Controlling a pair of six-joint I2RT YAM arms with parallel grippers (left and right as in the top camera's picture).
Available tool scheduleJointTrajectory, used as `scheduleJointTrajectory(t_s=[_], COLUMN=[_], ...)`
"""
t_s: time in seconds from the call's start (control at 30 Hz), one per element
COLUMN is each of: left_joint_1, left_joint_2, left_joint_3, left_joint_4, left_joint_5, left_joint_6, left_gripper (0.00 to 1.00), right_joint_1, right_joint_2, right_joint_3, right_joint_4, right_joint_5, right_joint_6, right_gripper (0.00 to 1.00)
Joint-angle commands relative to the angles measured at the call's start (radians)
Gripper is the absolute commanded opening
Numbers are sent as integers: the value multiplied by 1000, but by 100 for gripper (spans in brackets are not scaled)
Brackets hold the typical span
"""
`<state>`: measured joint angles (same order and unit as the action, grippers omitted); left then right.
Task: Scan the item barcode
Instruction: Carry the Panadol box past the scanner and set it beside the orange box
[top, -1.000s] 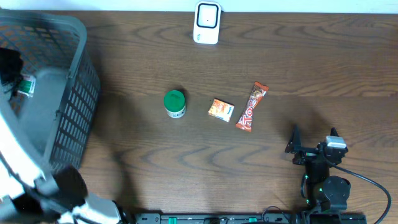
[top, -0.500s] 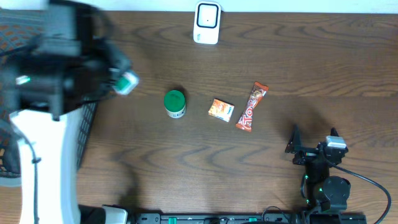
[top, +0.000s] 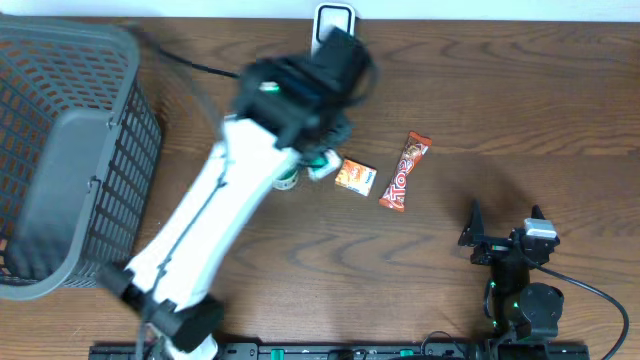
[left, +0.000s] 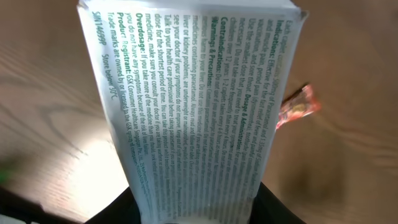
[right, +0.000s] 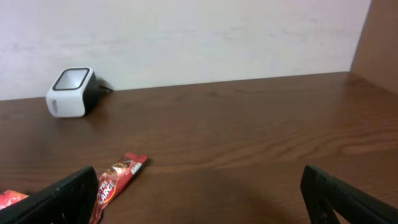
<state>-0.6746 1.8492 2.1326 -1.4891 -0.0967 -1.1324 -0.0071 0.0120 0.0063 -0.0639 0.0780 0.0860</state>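
Observation:
My left gripper (top: 322, 152) is shut on a white medicine box (left: 186, 106) printed with green text. The box fills the left wrist view, with the jaws clamped on its lower end (left: 196, 214). From overhead only a white and green corner of the box (top: 320, 167) shows under the blurred arm, just left of the orange packet (top: 355, 176). The white barcode scanner (top: 333, 14) stands at the table's far edge, partly covered by the arm, and appears whole in the right wrist view (right: 71, 92). My right gripper (top: 503, 240) rests open near the front right, nothing between its fingers (right: 62, 199).
A green-lidded can (top: 285, 180) sits half under the left arm. A red candy bar (top: 404, 172) lies right of the orange packet. A grey mesh basket (top: 60, 150) fills the left side. A red-orange wrapper (left: 298, 109) peeks past the box's right edge.
The left arm has swung out of the basket and across the table to the right, carrying the box to a spot near the can and the orange packet. The right arm has stayed still.

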Motion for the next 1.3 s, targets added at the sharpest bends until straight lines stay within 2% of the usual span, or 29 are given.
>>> scheduleJointTrajectory(t_s=[0.0, 0.27, 0.43, 0.6, 0.93, 1.07, 1.27], left_joint_1=[-52, -137, -161, -162, -162, -162, -162], left_joint_2=[97, 269, 315, 321, 321, 321, 321], left_joint_3=[-20, -69, -122, -237, -420, -475, -506], left_joint_4=[-5, -13, 5, 109, 359, 442, 493], left_joint_5=[-28, -28, -29, -27, 68, 90, 90], left_joint_6=[-116, -307, -352, -396, -400, -459, -572], left_gripper=[36, 36, 36, 37, 37, 41, 41], right_joint_1=[2, 2, 2, 2, 2, 2, 2], right_joint_2=[-5, -5, -5, -5, -5, -5, -5], right_joint_3=[-1, -1, -1, -1, -1, -1, -1], right_joint_4=[-4, -4, -4, -4, -4, -4, -4], right_joint_5=[-1, -1, -1, -1, -2, -2, -2], right_joint_6=[-13, -13, -13, -13, -13, -13, -13], right_gripper=[99, 99, 99, 99, 99, 99, 99])
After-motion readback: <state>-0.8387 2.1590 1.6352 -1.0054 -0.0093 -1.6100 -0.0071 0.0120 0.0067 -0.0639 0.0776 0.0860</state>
